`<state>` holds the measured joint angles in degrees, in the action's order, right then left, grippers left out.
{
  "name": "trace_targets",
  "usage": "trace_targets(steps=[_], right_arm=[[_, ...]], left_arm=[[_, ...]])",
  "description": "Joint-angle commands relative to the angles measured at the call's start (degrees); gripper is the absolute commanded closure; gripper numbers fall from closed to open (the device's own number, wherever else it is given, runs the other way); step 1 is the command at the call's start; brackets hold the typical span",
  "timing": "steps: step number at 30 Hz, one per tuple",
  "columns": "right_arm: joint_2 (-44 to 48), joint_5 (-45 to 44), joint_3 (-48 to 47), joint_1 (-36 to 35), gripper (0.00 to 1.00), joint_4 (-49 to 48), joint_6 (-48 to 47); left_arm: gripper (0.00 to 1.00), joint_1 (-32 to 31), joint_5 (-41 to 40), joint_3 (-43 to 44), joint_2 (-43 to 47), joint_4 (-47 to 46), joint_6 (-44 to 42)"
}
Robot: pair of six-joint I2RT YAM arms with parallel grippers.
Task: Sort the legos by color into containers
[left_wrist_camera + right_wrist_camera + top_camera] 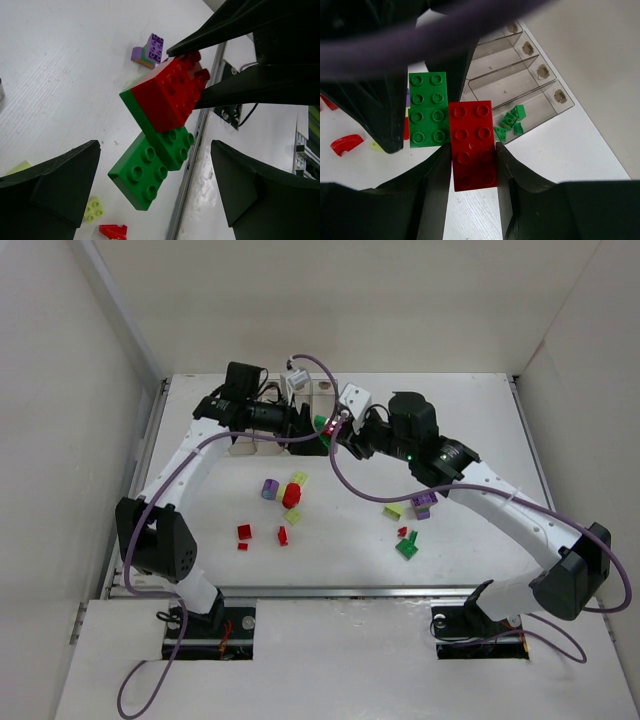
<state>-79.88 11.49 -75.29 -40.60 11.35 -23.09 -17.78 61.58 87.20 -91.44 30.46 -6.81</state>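
Right gripper [472,156] is clamped on the red brick [472,145], one finger on each long side, holding it in the air just beside the containers [520,75]. The green brick [427,110] is stuck to the red one, side by side and offset, poking out past it; right fingers do not touch it. Left gripper [155,145] is spread wide, fingers [50,190] either side of the brick pair and apart from both bricks, nothing in it. In the top view both grippers meet right at the containers, which the arms mostly hide there. Containers sit on the table [480,440] at its far side, four clear bins in a row, a round hole at one end of each. The end bin closest to the held bricks has a few small green bits [510,120] in it. Loose legos [291,495] lie on the table well apart from the containers, on the arm-base side: a purple, red and yellow-green cluster, three small reds further toward the bases, and off toward the right arm a yellow-green, purple, small red and green group [407,548].
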Motion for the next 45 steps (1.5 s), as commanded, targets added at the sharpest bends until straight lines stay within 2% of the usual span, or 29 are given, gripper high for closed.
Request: trace_targets(steps=[1, 2, 6, 7, 10, 11, 13, 15, 20, 23, 27, 28, 30, 31, 34, 37, 41, 45], right_arm=[[2.1, -0.8, -2.1, -0.6, 1.00, -4.1, 0.7], [2.1, -0.8, -2.1, -0.6, 1.00, -4.1, 0.7], [2.1, -0.2, -2.1, -0.6, 1.00, -4.7, 1.2], [2.1, -0.2, -2.1, -1.1, 1.00, -4.7, 1.2], [2.1, 0.3, -1.6, -1.1, 1.00, -4.7, 1.2], [2.1, 0.3, -1.6, -1.1, 1.00, -4.7, 1.2], [1.6, 0.3, -1.6, -1.1, 1.00, -5.3, 1.2], [1.0, -0.2, -1.6, -1.1, 1.00, -6.0, 2.7], [-3.3, 0.4, -3.5, -1.1, 1.00, -9.8, 5.0], [-6.7, 0.4, -6.3, -1.1, 1.00, -11.5, 8.1], [-16.4, -2.3, -11.5, 1.6, 1.00, -18.0, 18.6], [-18.6, -3.0, -12.9, 2.1, 1.00, -19.2, 25.0], [-23.5, -5.9, -18.7, 2.8, 1.00, -19.9, 30.5], [-28.7, -7.3, -20.9, 2.8, 1.00, -20.5, 35.2], [-39.1, -9.0, -29.7, 3.9, 1.00, -20.5, 40.8], [-45.3, -8.4, -36.7, 5.2, 1.00, -20.5, 42.9], [-51.5, -10.9, -39.9, 5.2, 1.00, -20.5, 43.6], [-53.9, -8.8, -41.3, 5.7, 0.89, -20.5, 43.6]], left_arm=[[0.10, -0.9, 0.6, 1.5, 0.6, 2.1, -2.4], [0.10, -0.9, 0.6, 1.5, 0.0, 2.1, -1.8], [0.34, -0.9, 1.2, 3.5, -1.0, 1.4, -0.5], [0.45, -0.9, 1.9, 3.5, -1.0, 1.4, -0.5], [0.65, -0.9, 2.5, 3.5, -1.0, 1.4, -0.5], [0.80, -0.9, 2.5, 3.5, -1.0, 1.4, -0.5], [0.93, -0.9, 2.5, 3.5, -1.0, 1.4, 0.0], [1.00, -0.9, -0.3, 1.5, -0.5, 1.4, 0.0], [1.00, 3.7, -5.3, -2.5, 0.0, 0.8, 1.1], [1.00, 4.5, -11.1, -3.1, 1.3, 0.8, 1.1], [1.00, 8.5, -23.4, -6.2, 4.1, -0.9, 1.1], [1.00, 8.6, -28.5, -8.2, 4.9, -1.7, 1.1], [1.00, 9.2, -33.4, -9.8, 6.7, -3.6, 1.6], [1.00, 9.2, -36.1, -9.8, 6.7, -3.6, 1.6], [1.00, 9.2, -38.1, -11.0, 7.2, -3.6, 1.6], [1.00, 9.2, -40.6, -12.5, 7.8, -3.0, 0.9], [1.00, 10.2, -41.2, -13.1, 7.8, -3.0, 0.1], [1.00, 10.9, -40.6, -13.1, 7.2, -2.5, -0.9]])
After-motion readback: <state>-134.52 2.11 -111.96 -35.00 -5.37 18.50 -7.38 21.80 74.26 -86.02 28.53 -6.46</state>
